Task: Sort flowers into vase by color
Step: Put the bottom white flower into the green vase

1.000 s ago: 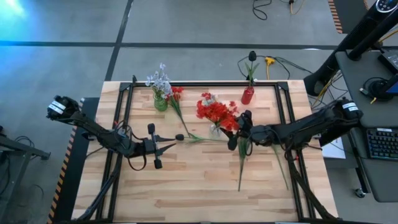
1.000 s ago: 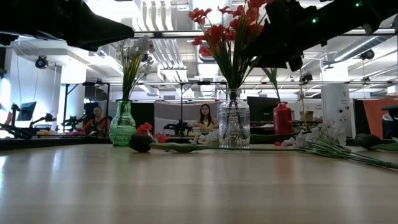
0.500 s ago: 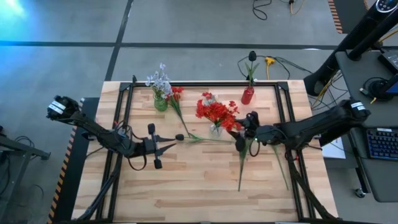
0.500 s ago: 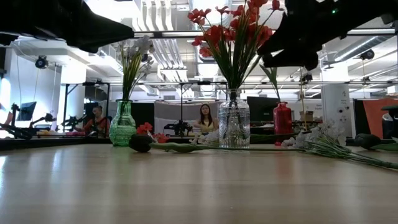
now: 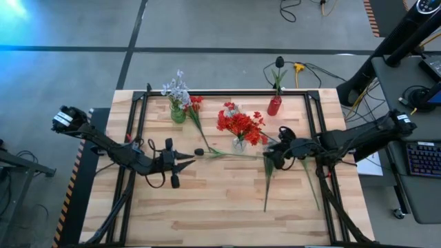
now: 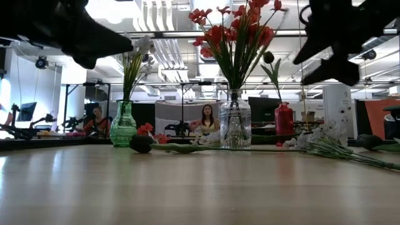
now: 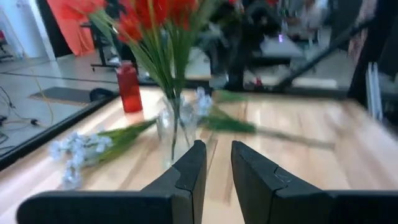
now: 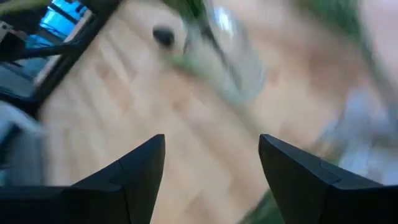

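A clear vase (image 5: pixel 239 144) at mid-table holds red flowers (image 5: pixel 238 124). At the far edge stand a green vase (image 5: pixel 178 114) with white-lavender flowers (image 5: pixel 176 89) and a red vase (image 5: pixel 274 106) with a dark flower (image 5: pixel 279 63). A dark flower (image 5: pixel 199 151) and a red flower (image 5: pixel 195 103) lie flat on the table, left of the clear vase. White-lavender flowers (image 5: pixel 267 180) lie to its right. My right gripper (image 5: pixel 274 157) hangs open over them, right of the clear vase, with nothing between its fingers. My left gripper (image 5: pixel 187 160) points level at the dark flower, its fingers (image 7: pixel 189 171) a narrow gap apart, holding nothing.
Dark metal rails (image 5: pixel 313 117) run along the table's left, right and far sides. Bare wood (image 5: pixel 207 207) fills the near half of the table. Cables (image 5: pixel 303 69) lie on the floor beyond the far edge. People sit in the room (image 6: pixel 205 119) behind the table.
My right gripper has drawn back from the red flowers in the clear vase toward the table's right edge, rolling and tipping downward as it went, and has stayed open. My left gripper has rolled in place. The flowers and vases have kept still.
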Tool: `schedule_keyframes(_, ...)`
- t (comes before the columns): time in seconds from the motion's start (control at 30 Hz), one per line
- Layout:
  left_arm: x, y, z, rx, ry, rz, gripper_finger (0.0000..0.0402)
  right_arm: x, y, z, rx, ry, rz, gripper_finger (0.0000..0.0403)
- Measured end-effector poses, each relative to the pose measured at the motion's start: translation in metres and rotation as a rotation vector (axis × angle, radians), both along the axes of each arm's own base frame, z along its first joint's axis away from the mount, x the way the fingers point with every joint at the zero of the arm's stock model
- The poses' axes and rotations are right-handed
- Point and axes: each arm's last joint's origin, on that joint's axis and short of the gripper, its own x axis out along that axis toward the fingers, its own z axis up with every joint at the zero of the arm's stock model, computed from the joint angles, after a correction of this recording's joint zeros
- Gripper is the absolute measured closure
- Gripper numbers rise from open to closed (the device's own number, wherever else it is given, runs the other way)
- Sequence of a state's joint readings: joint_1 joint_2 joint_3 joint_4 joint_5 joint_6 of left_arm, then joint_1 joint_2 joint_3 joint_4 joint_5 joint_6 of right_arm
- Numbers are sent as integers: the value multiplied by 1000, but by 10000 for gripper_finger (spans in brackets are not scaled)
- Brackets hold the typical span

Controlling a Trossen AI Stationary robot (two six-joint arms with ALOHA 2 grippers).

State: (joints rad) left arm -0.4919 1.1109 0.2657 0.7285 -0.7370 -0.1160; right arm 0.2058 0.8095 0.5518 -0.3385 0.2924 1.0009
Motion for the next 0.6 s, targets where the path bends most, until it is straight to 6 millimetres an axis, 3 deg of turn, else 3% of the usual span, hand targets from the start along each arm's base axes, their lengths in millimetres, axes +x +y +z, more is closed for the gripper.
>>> schedule_keyframes(0.13, 1, 2, 6, -34, -49, 108, 343, -7, 4, 2, 390, 24, -31, 154)
schedule_keyframes(0.23, 1, 2, 8, -27, -52, 113, 343, -9, 8, 3, 556, 62, -4, 159)
schedule_keyframes(0.6, 3, -3, 0, -69, -1, 2, 343, -3, 4, -19, 424, 247, 92, 170)
